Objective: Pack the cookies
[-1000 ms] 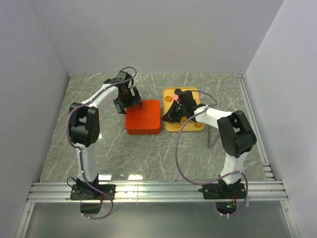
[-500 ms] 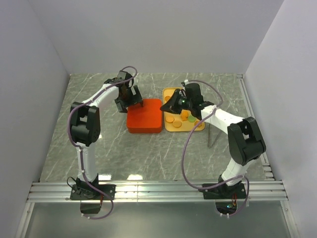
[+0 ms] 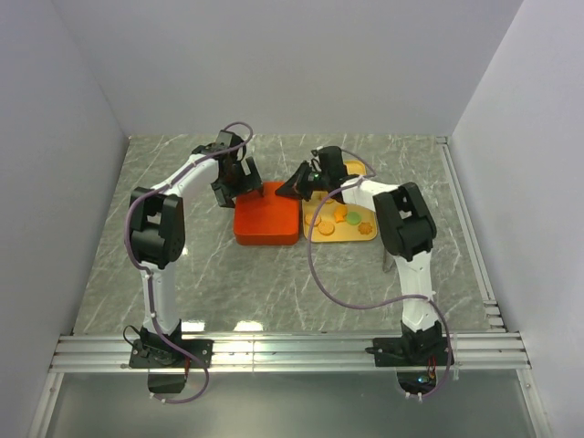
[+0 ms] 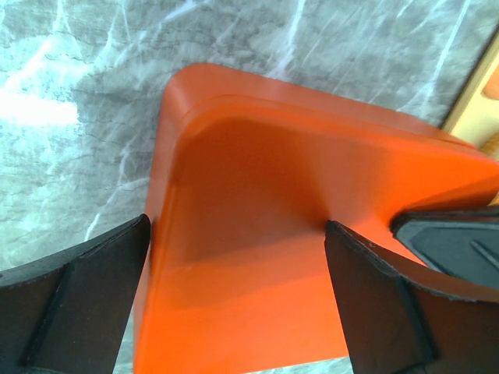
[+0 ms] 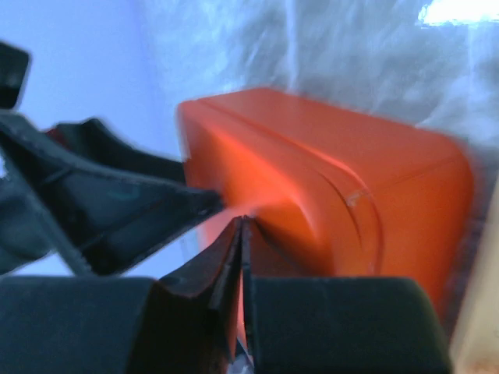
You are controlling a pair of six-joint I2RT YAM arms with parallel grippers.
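Note:
An orange-red square box (image 3: 266, 214) with a smooth top sits mid-table. Several cookies (image 3: 351, 218), orange and green, lie on a yellow tray (image 3: 365, 234) to its right. My left gripper (image 3: 254, 192) is open at the box's back left corner. In the left wrist view (image 4: 234, 304) its fingers (image 4: 78, 304) straddle the box (image 4: 249, 195), one beside its left wall and one over its top. My right gripper (image 3: 288, 191) is shut and empty at the box's back right corner. In the right wrist view its tips (image 5: 242, 230) touch the box (image 5: 351, 179).
The grey marble table (image 3: 182, 274) is bounded by white walls on three sides. A rail (image 3: 465, 219) runs along the right edge. The left gripper's fingers (image 5: 109, 202) show close beside my right gripper's tip.
My right gripper has swung left from above the yellow tray to the box's back right corner. The left arm and the box have not moved.

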